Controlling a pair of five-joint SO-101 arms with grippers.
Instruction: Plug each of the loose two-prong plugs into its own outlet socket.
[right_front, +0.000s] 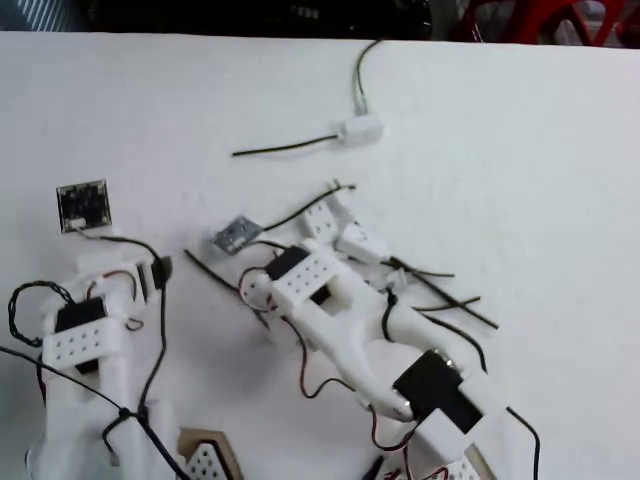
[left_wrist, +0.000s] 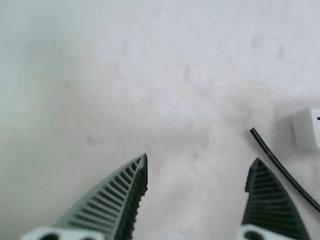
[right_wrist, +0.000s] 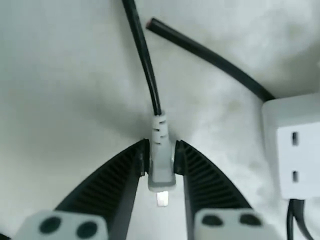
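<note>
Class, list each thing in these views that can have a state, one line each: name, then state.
left tool, open, holding nothing.
right tool, shut on the plug.
plug, gripped, not plugged in.
outlet socket, lying beside the plug, both slots empty.

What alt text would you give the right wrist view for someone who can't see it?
The right gripper has its jaws shut on a white plug, whose black cord trails away across the white table. A white outlet socket with two slots sits apart from the plug, with a second black cord beside it.
</note>
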